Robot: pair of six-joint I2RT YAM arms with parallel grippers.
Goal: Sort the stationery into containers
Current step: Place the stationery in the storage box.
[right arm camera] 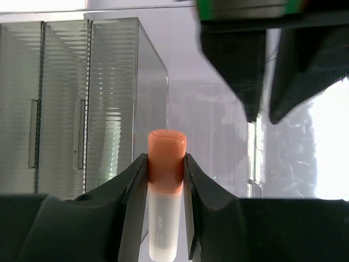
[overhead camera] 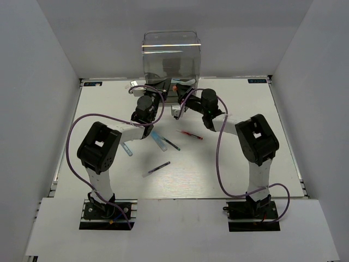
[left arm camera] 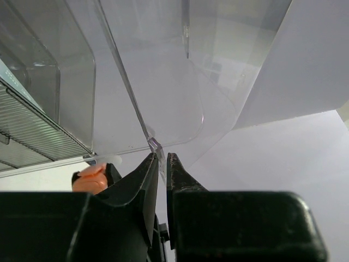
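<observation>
L end effector [left arm camera: 162,162]: jaws nearly together, just a sliver of gap, pinching a thin clear edge on the clear box. My read: it's there to hold that part open and steady so R can drop in w/o it moving. Can't tell which part of the box, or which level, from these views.

R end effector [right arm camera: 165,169]: narrow, clamped on the orange-cap marker [right arm camera: 166,150]. Pads sit on both sides at the cap/body joint, cap pokes past the tips, marker runs in line w/ the fingers. It's held at the box front, off the worktop [overhead camera: 245,158], just beside L's fingers. The orange cap also shows lower left in L wrist cam. Grip this near the cap end is prob fine for a short drop, but the marker could pivot on release.

Step, as I judge it: placing the marker into the box where L holds it open. Not in yet afaict; the clear walls make depth hard to read.

Rest of the stationery lies loose on the worktop between the 2 arms:
- red pen [overhead camera: 191,135]
- lt-blue-cap marker [overhead camera: 159,141]
- 2nd marker [overhead camera: 126,148] nearer L arm
- dark pen [overhead camera: 172,144]
- thin pen [overhead camera: 156,168]

So approx 5 to go, task early-ish.

Risk: both end effectors v. close at the box front, collision margin thin.
</observation>
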